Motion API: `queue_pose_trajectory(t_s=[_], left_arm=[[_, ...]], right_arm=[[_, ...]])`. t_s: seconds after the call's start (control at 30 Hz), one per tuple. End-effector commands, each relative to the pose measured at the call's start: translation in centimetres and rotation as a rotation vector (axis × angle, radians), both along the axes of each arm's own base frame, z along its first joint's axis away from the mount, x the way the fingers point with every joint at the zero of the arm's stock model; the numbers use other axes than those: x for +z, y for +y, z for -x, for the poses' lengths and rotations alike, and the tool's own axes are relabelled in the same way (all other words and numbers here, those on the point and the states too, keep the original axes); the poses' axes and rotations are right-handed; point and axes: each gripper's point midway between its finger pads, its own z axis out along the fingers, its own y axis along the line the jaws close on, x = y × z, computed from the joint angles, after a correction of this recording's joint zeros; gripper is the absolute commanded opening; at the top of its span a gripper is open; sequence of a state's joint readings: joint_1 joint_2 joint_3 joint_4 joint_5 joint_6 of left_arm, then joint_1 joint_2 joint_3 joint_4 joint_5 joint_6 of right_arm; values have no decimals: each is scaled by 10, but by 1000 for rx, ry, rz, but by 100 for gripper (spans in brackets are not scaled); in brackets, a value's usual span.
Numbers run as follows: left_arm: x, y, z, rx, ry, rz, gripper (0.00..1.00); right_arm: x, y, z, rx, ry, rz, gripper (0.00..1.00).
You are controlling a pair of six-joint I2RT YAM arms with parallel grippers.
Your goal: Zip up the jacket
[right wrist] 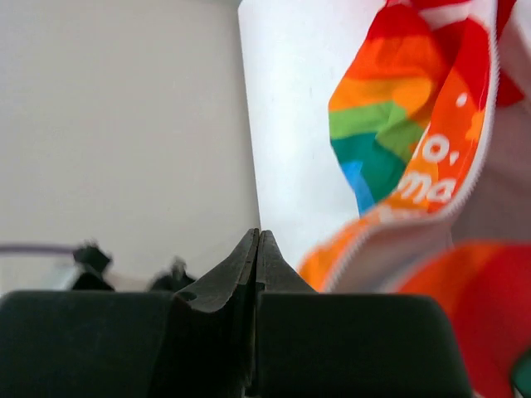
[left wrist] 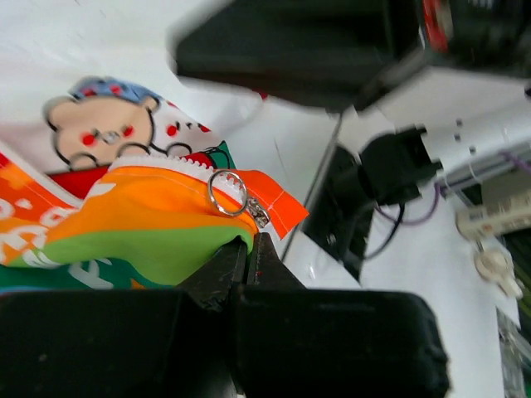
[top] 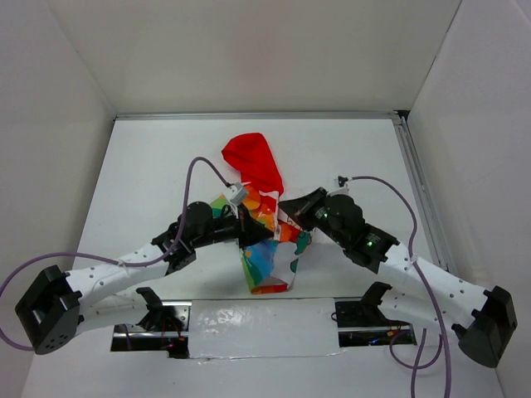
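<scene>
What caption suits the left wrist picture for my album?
Shut black left gripper touching the small rainbow-striped, bear-print fabric jacket, below its silver ring zipper pull.

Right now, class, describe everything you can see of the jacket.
The jacket is small, soft fabric: red hood at the far end, white body with a bear print, rainbow panels. It hangs crumpled and open over the table; a ring pull sits on its zipper edge. The left pincer is shut on its edge; the right pincer is shut beside it.

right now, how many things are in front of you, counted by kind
jacket: 1
left end effector, right end effector: 2
zip ring: 1
total: 4
</scene>
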State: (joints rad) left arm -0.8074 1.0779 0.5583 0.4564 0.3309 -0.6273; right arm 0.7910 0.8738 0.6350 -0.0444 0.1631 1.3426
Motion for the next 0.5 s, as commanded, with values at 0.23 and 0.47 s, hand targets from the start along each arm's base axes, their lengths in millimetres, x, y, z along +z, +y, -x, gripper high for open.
queue_pose_trajectory(t_s=[0.23, 0.47], left_arm=[[-15, -2, 10, -12, 73, -64, 0], [-4, -1, 6, -28, 129, -75, 0]], right_arm=[[33, -19, -30, -72, -152, 218, 0], [6, -26, 0, 138, -310, 449, 58]])
